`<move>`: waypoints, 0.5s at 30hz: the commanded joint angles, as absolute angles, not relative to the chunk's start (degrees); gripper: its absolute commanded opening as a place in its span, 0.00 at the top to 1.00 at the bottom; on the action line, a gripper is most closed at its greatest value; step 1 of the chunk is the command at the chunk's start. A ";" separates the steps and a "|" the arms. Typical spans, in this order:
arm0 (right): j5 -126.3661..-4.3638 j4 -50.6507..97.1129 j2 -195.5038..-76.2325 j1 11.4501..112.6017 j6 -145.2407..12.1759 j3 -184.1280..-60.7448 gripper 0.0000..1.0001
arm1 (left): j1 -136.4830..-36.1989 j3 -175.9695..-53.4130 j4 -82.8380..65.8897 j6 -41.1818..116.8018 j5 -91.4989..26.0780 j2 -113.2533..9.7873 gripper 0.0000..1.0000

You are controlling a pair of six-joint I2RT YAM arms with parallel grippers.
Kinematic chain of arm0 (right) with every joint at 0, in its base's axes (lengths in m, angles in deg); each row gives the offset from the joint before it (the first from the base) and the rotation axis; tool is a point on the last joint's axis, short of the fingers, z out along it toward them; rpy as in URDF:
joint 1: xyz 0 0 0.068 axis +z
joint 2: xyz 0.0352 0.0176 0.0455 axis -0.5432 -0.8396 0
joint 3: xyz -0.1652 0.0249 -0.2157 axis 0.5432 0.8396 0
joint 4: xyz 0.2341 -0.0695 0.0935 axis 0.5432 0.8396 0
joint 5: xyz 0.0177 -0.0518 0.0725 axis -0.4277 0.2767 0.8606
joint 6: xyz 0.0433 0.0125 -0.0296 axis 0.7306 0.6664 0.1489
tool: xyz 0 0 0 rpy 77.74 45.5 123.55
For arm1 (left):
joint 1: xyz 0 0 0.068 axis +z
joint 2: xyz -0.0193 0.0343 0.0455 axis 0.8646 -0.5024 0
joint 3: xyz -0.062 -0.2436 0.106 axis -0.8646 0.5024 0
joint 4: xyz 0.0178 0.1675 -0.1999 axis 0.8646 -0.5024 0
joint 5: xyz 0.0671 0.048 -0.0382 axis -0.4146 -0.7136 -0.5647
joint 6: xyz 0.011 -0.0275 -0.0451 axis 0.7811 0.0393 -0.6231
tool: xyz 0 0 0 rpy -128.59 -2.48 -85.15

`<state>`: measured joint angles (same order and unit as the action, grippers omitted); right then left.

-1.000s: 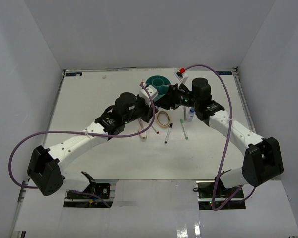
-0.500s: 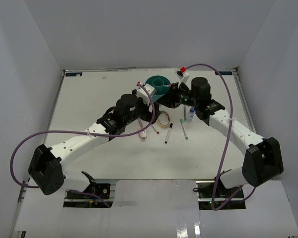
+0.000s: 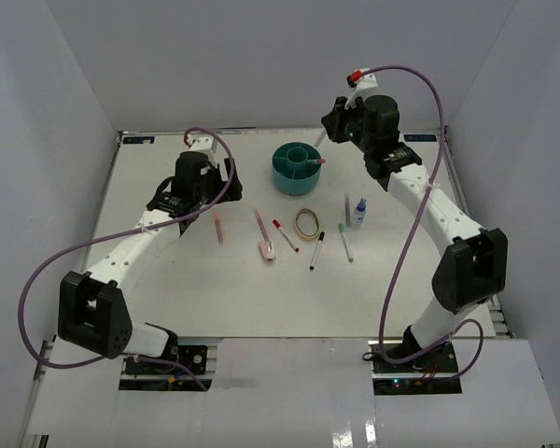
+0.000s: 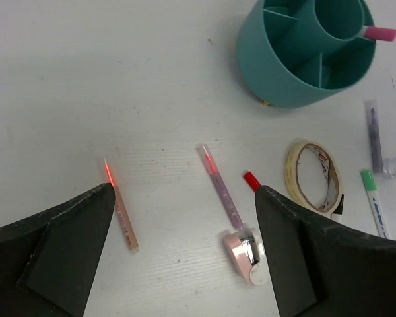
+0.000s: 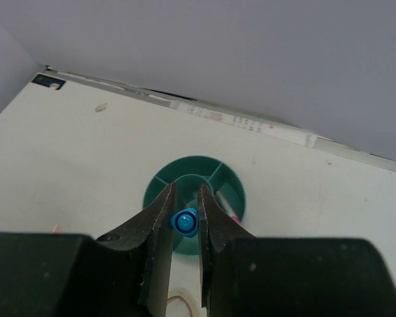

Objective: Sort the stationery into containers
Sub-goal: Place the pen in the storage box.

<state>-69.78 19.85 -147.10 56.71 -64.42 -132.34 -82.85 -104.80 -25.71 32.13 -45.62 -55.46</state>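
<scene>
Above the teal organizer (image 5: 188,166), the right fingers (image 5: 160,224) pinch a blue-capped pen (image 5: 184,222) end-on between them; left fingers (image 4: 72,244) stand spread wide over the worktop (image 4: 86,79).

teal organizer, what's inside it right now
One pink-capped pen leans in a ring compartment of the teal organizer, cap over the rim. The other compartments visible look empty; their floors are partly hidden by the walls.

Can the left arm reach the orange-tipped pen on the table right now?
Probably yes: the left end effector hangs open above the orange-tipped pen, which lies flat with nothing over or against it.
</scene>
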 commanded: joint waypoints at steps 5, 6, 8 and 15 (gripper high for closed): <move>-74.77 17.11 -158.40 54.08 -68.34 -140.31 0.92 | -78.65 -100.97 -26.22 26.98 -38.17 -54.89 0.02; -74.50 15.45 -159.11 53.91 -68.42 -140.67 0.92 | -78.30 -101.58 -27.44 26.89 -37.64 -55.34 0.02; -73.98 14.20 -161.21 53.73 -67.99 -141.28 0.92 | -78.30 -101.67 -27.72 27.07 -38.16 -55.87 0.02; -69.50 12.27 -165.53 53.64 -66.67 -143.22 0.92 | -78.21 -102.02 -28.77 27.33 -40.09 -55.78 0.02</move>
<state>-71.44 17.62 -165.59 53.59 -66.98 -140.05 -78.65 -101.70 -27.94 27.70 -39.89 -56.42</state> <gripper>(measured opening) 0.215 0.979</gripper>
